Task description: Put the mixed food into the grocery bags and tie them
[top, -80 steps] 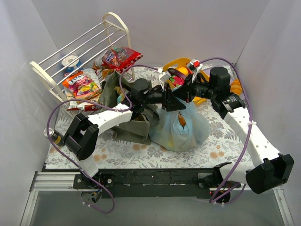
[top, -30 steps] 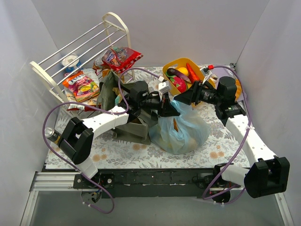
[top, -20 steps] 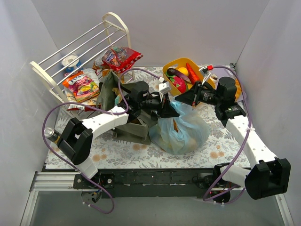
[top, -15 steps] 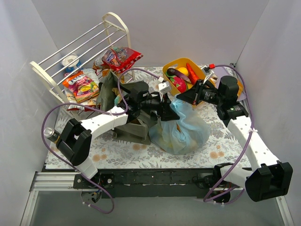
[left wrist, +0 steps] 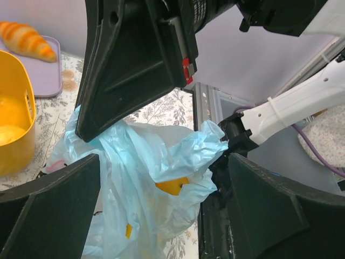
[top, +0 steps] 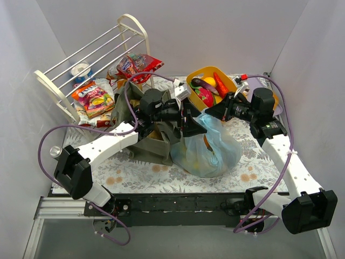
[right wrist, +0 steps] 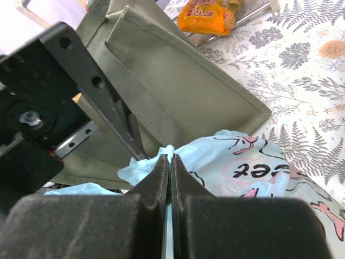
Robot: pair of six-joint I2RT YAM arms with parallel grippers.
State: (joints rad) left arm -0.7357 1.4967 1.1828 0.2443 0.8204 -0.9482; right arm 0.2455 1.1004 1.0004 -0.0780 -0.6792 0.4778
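Note:
The light-blue grocery bag [top: 207,148] sits mid-table with yellow food showing through it. My right gripper [top: 207,115] is shut on a bunched bit of its top; in the right wrist view the right gripper [right wrist: 171,157] pinches the blue plastic [right wrist: 237,156]. My left gripper [top: 187,122] stands wide open just left of that spot. Seen from the left wrist, the bag [left wrist: 156,183] hangs loose between the left gripper's [left wrist: 161,164] spread fingers. The olive tote [top: 141,127] stands behind the left arm. Snack packets [top: 94,97] lie on the rack.
A yellow tub [top: 194,74] at the back holds an eggplant, a dragon fruit and a carrot. The white wire rack [top: 59,70] stands back left with another red packet [top: 141,65]. A croissant [left wrist: 24,39] lies on a purple tray [left wrist: 51,75]. White walls close in on both sides.
My left gripper has opened and let go of the blue bag. My right gripper has shut on the bag's top. The left arm has drawn back a little to the left.

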